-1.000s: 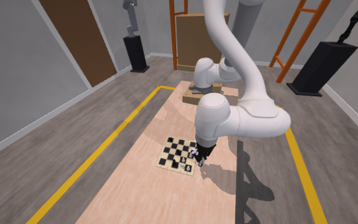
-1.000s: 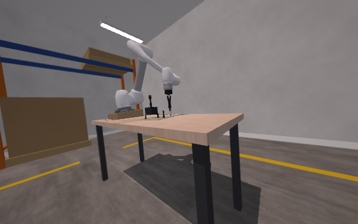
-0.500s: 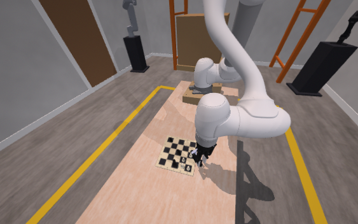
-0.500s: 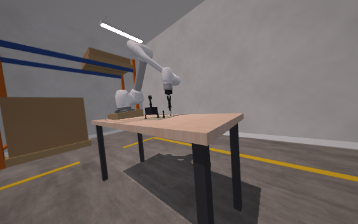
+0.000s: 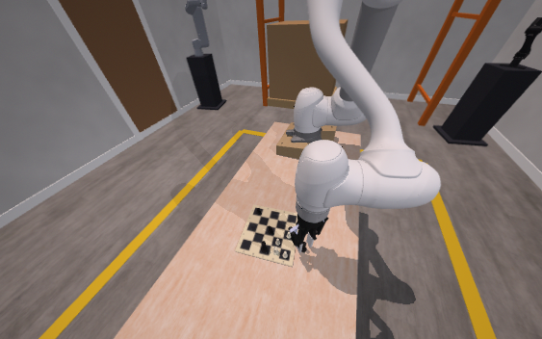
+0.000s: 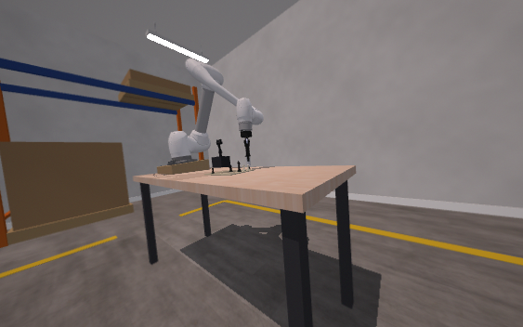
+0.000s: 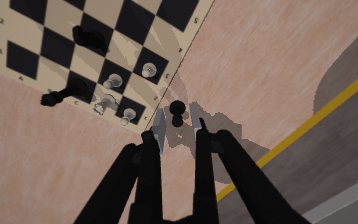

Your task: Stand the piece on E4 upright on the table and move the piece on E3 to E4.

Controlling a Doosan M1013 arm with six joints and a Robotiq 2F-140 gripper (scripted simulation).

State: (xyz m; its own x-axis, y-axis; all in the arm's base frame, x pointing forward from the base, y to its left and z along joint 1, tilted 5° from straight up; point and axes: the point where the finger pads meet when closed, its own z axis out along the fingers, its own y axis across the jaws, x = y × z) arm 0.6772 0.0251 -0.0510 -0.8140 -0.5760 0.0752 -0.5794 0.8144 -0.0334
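A black pawn [image 7: 178,112] is seen upright on the surface [image 7: 260,60] beside the chessboard [image 7: 30,30], between the partly opened, empty gripper [image 7: 179,131] pads.

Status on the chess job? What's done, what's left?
Looks done: a black pawn stands upright on the table, off the board, between the fingers of the tool, which is open around it. In hand: releasing and pulling clear. Left: move the E3 piece to E4; which white pawn that is, I can't tell.
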